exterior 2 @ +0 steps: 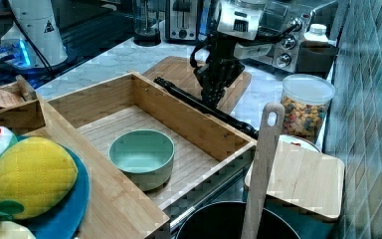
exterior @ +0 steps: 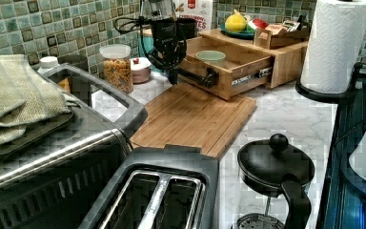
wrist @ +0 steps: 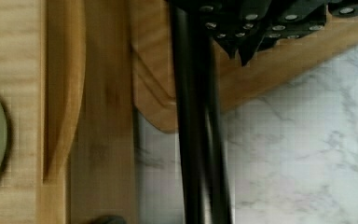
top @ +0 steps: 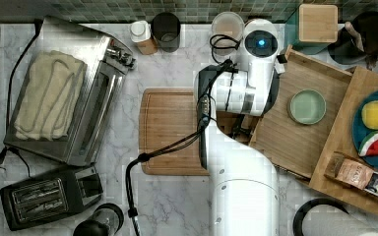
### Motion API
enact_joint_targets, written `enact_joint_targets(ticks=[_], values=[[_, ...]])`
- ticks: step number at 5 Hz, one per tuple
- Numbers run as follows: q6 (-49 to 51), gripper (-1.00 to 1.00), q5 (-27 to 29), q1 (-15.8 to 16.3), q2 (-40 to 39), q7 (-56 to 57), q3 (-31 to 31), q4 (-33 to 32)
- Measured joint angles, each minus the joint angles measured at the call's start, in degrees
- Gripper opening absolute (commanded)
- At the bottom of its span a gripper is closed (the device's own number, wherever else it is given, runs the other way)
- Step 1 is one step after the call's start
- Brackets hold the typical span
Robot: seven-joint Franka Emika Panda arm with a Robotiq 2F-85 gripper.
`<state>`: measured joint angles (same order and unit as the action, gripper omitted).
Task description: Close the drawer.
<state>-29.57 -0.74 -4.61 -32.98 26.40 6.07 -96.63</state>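
Sitting pulled well out of its wooden cabinet, the drawer [exterior 2: 189, 119] is taking up the middle of the right view and the right-centre of the top view [top: 295, 132], with a pale green bowl [exterior 2: 142, 157] resting on its flat bottom. A black bar handle [exterior 2: 199, 104] is running along the drawer's front wall, and the hand [exterior 2: 214, 94] is hanging right at that bar, by one end of the brown cutting board [exterior: 195, 114] on the marble table [exterior: 290, 119]. In the left view the hand [exterior: 171, 71] is showing up in the upper middle, just beside the handle [exterior: 198, 76], with the drawer [exterior: 236, 67] to the left view's right of it. The wrist view is looking straight down the handle [wrist: 198, 140], with the dark fingertips [wrist: 242, 44] sitting just next to it near the edge of the frame; honestly I can't tell if the fingers are spread or pinched on the bar. On top of the cabinet, a blue plate [exterior 2: 77, 199] is carrying a plush yellow lemon [exterior 2: 32, 174].
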Motion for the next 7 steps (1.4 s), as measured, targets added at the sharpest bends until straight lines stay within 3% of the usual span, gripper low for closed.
enact_joint_targets(ticks=[3,7], values=[[1.89,-1.00,0.58,-1.43,0.48,4.83,1.36,0.62],[2.62,-1.00,1.01,-8.04,-0.56,13.67,3.93,2.57]])
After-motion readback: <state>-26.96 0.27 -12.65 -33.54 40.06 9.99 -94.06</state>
